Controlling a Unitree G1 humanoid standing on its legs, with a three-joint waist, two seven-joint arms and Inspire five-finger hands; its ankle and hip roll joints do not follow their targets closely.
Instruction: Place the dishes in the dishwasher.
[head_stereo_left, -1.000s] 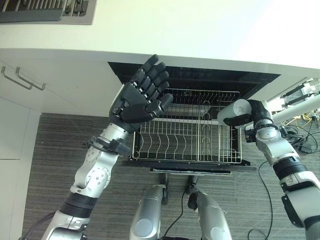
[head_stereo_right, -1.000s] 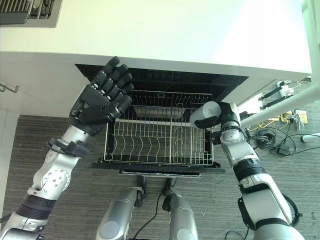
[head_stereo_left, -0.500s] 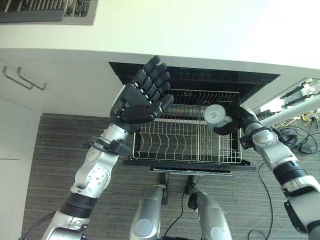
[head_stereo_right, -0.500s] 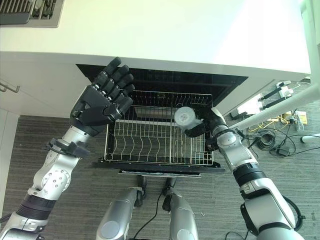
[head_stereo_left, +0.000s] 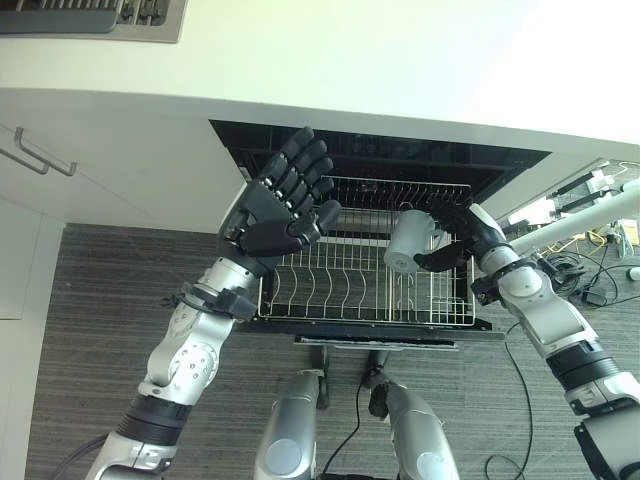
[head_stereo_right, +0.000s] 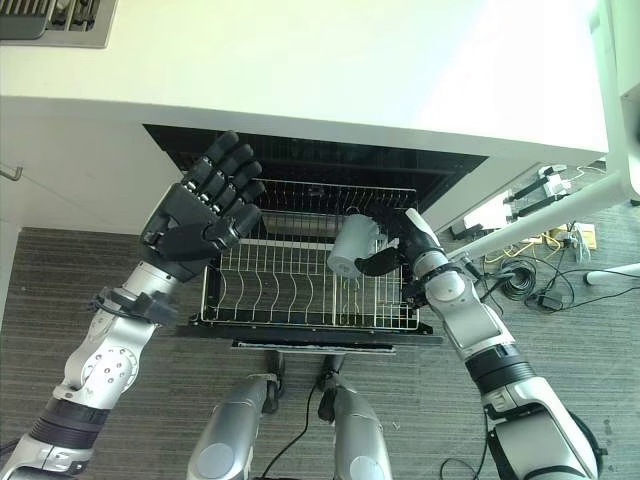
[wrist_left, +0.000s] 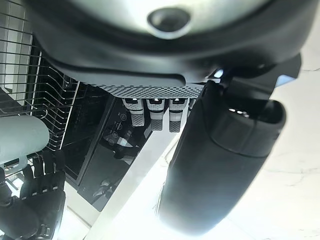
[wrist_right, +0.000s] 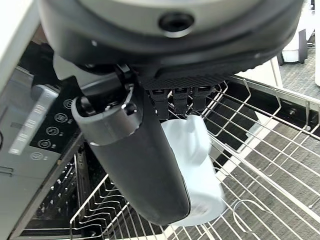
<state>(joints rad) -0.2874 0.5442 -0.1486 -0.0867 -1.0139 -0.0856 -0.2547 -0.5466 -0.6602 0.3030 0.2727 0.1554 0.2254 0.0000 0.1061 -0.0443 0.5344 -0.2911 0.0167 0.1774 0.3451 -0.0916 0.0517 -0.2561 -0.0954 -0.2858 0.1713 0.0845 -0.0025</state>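
Note:
A white mug (head_stereo_left: 407, 243) is tilted, mouth down, over the right part of the pulled-out wire dishwasher rack (head_stereo_left: 340, 285). My right hand (head_stereo_left: 462, 235) is open at the mug, with fingers and thumb spread by its side; the right wrist view shows the mug (wrist_right: 200, 170) past the thumb, above the rack's wires (wrist_right: 260, 165). My left hand (head_stereo_left: 283, 205) is held up open, fingers spread, over the rack's left end and holds nothing. The left wrist view catches the mug (wrist_left: 20, 140) and the right hand (wrist_left: 35, 197) at a distance.
The rack slides out of a dark opening (head_stereo_left: 380, 160) under a white countertop (head_stereo_left: 350, 60). White cabinet doors with handles (head_stereo_left: 40, 155) stand to the left. A metal edge (head_stereo_left: 90, 20) lies at the far left of the counter. Grey striped floor (head_stereo_left: 110, 290) surrounds the rack.
My right hand has carried the mug leftward and down from the rack's right edge to above its right part, turning the mug's mouth downward. The left hand has stayed raised.

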